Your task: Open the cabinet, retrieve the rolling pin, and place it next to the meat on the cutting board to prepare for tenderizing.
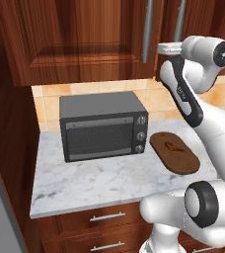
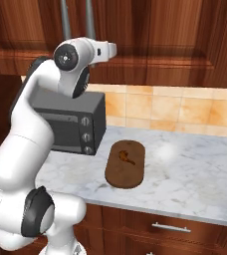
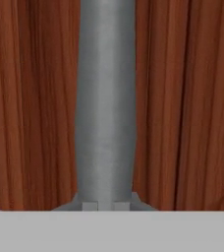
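Note:
The reddish-brown cabinet point(image 1: 85, 34) hangs above the counter with its doors shut. My gripper point(image 1: 162, 48) is raised to the doors, close to the long silver bar handles point(image 1: 147, 29). One handle point(image 3: 106, 98) runs straight up the middle of the hand view, very near. My fingers are hidden, so I cannot tell how the jaws stand. The dark oval cutting board point(image 1: 176, 155) lies on the counter right of the toaster oven, with the small orange-brown meat point(image 1: 172, 146) on it. From the right base view I see the board point(image 2: 126, 167), the meat point(image 2: 125, 155) and the gripper point(image 2: 111, 49). The rolling pin is hidden.
A black toaster oven point(image 1: 102, 126) stands on the marble counter point(image 1: 99, 180) below the cabinet. Drawers with short horizontal handles point(image 1: 107, 216) sit under the counter. A dark wooden side wall point(image 1: 6, 148) bounds the counter on the left. Bare marble point(image 2: 195, 169) stretches right of the board.

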You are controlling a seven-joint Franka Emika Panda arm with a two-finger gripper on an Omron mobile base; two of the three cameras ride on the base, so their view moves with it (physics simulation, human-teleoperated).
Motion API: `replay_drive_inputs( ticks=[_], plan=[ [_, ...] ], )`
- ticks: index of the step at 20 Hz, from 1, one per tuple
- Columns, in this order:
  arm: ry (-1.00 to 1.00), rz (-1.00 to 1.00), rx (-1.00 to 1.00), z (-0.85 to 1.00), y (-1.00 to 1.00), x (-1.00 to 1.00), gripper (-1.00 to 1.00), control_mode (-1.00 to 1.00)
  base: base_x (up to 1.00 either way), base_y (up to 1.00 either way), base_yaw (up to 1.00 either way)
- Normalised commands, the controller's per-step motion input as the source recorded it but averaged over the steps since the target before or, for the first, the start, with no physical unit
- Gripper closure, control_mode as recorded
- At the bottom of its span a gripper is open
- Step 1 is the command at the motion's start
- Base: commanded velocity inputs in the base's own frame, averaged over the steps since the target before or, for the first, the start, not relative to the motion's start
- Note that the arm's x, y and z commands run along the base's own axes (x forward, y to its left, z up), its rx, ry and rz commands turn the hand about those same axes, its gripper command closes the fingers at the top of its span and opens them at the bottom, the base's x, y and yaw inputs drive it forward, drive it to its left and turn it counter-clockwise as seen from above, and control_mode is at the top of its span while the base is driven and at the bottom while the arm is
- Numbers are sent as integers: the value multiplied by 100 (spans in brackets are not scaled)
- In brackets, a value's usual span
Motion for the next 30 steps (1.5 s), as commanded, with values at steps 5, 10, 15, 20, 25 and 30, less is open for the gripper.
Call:
replay_drive_inputs(
  ticks=[5,10,15,20,25,30],
  plan=[
    [2,0,0,-15,-39,-70,100,-100,0,0,0],
    [4,0,0,-8,-37,-54,100,-100,0,0,0],
    [6,0,0,-15,-49,-60,100,-100,0,0,0],
    [5,0,0,-17,-56,-57,100,-100,0,0,0],
    [1,0,0,-23,-64,-67,100,-100,0,0,0],
    [0,0,0,-25,-61,-68,100,-100,0,0,0]
  ],
)
